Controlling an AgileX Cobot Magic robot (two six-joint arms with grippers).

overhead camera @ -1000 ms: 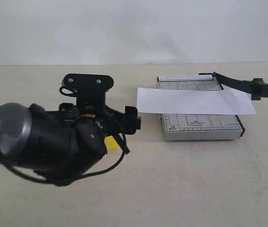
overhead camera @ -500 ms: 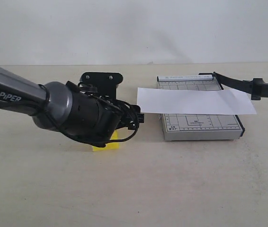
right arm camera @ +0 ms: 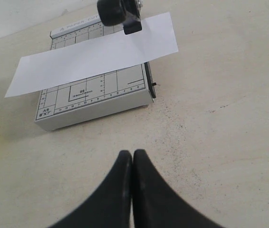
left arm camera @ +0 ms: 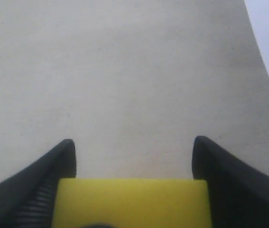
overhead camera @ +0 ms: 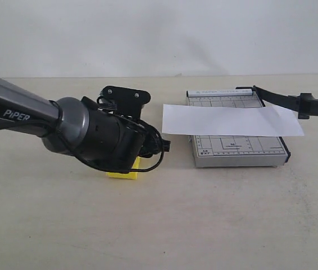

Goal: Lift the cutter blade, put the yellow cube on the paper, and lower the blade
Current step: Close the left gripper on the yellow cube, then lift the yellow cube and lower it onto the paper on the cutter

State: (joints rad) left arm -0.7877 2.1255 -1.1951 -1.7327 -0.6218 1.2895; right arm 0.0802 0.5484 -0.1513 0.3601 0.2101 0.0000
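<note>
The yellow cube [overhead camera: 126, 172] rests on the table left of the trimmer, mostly hidden under my left arm's wrist [overhead camera: 105, 140]. In the left wrist view the yellow cube [left arm camera: 132, 202] fills the gap of my left gripper [left arm camera: 133, 143], both fingers against its sides. The paper [overhead camera: 232, 121] lies across the grey gridded trimmer base [overhead camera: 235, 149]. The cutter blade [overhead camera: 294, 101] stands raised at the base's right, handle out to the right. My right gripper [right arm camera: 132, 154] is shut and empty, over bare table in front of the paper [right arm camera: 94, 54] and the blade handle [right arm camera: 118, 12].
A white wall runs behind the beige table [overhead camera: 204, 225]. The left arm's grey link [overhead camera: 13, 109] reaches in from the left edge. The trimmer base [right arm camera: 94, 102] stands between the two grippers.
The left arm has swung its wrist down and back over the yellow cube, and the fingers now bracket it. The blade, paper and trimmer have not moved.
</note>
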